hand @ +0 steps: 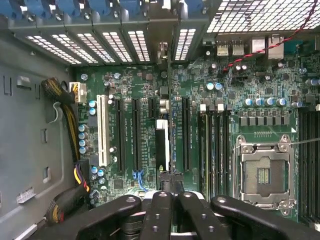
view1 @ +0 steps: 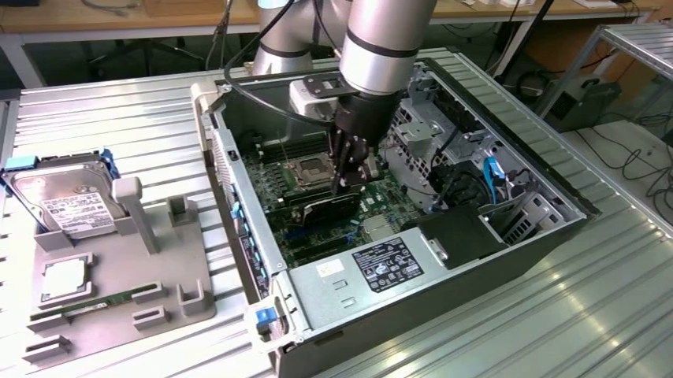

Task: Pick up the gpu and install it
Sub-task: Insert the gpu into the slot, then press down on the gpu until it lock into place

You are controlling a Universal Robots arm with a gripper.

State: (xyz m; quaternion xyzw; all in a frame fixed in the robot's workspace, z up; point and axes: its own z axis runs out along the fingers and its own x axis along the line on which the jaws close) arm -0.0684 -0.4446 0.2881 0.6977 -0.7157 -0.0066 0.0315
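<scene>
Claw (view1: 347, 169) reached down inside open computer case (view1: 547, 228), fingers (hand: 165, 210) clenched on top edge of gpu (view1: 326, 206). Gpu (hand: 162, 145) stood on edge directly below claw, seen edge-on over slot between neighbouring black slots on motherboard (hand: 220, 90). Little room either side. Processor socket (view1: 314, 167) just beside claw. Hard drive (view1: 61, 197) well apart, outside case on grey tray (view1: 158, 291).

Worktop (view1: 126, 110): ribbed, silvery metal, glare at 4 o'clock
Desk (view1: 94, 16): wooden, along 12 o'clock
Floor (view1: 620, 150): grey, loose cables at 3 o'clock
Rack (view1: 641, 39): metal, at 2 o'clock
</scene>
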